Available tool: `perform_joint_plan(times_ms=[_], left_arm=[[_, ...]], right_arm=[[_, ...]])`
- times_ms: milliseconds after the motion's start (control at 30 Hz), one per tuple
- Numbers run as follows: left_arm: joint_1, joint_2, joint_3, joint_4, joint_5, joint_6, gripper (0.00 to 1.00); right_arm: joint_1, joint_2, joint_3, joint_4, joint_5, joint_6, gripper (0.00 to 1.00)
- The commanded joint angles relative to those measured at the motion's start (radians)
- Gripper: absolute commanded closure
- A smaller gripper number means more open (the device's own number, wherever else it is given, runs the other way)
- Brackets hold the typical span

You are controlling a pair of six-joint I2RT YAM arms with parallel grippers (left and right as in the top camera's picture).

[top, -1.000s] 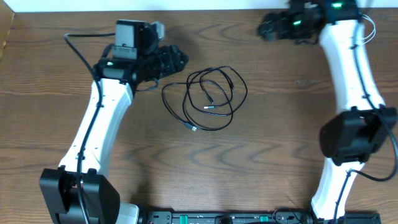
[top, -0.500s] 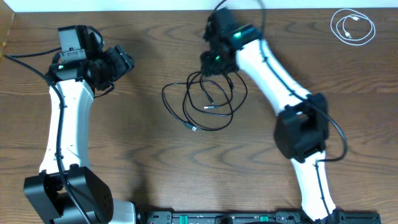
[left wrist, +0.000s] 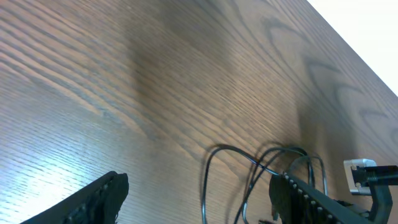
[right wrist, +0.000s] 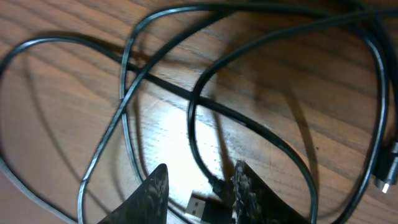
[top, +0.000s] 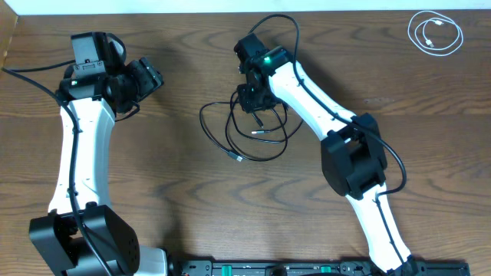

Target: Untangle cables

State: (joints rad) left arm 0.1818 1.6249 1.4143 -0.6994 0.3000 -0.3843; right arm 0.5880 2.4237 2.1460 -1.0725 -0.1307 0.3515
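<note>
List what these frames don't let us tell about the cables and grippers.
- Overhead: right gripper covers the top of the black cables; contact unclear.
- Right wrist: loops run off the edges, so the black cable count is unclear; plug cut by the right edge.
- Overhead: white cable plugs too small to read.
- Left wrist: left gripper finger hides part of the black cables.

Left arm (top: 80,153) stretches up to eleven o'clock, left gripper (top: 144,77) facing three o'clock, fingers spread wide. Right arm (top: 322,107) reaches across toward twelve, elbow bent, right gripper (top: 252,100) pointing down, fingers slightly parted.
</note>
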Motion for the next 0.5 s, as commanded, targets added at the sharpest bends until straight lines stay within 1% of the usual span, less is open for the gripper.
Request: perform_joint_plan(times_ms=[0, 100, 167, 233, 300, 333, 367, 467], left_arm=[[0.005, -0.004, 0.008, 0.001, -0.059, 0.014, 0.22], [0.005, -0.003, 0.008, 0.005, -0.059, 0.014, 0.22], [0.005, -0.003, 0.008, 0.013, -0.059, 0.014, 0.22], [0.005, -0.003, 0.008, 0.024, -0.059, 0.014, 0.22], [0.005, -0.003, 0.008, 0.023, -0.059, 0.014, 0.21], [0.005, -0.003, 0.008, 0.023, -0.059, 0.014, 0.20], [0.005, -0.003, 0.008, 0.023, -0.058, 0.014, 0.17], [0.004, -0.003, 0.008, 0.023, -0.058, 0.014, 0.16]], right_arm=[[0.019, 0.042, -0.002, 0.035, 0.075, 0.037, 0.74], [0.020, 0.080, -0.002, 0.095, 0.076, 0.037, 0.77], [0.020, 0.092, -0.002, 0.122, 0.076, 0.037, 0.88], [0.020, 0.095, -0.002, 0.135, 0.076, 0.036, 0.90], [0.021, 0.095, -0.002, 0.138, 0.075, 0.035, 0.99], [0.021, 0.090, 0.002, 0.138, 0.063, 0.032, 0.99], [0.021, 0.080, 0.011, 0.132, 0.027, 0.016, 0.99], [0.003, -0.009, 0.064, 0.071, -0.097, -0.002, 0.99]])
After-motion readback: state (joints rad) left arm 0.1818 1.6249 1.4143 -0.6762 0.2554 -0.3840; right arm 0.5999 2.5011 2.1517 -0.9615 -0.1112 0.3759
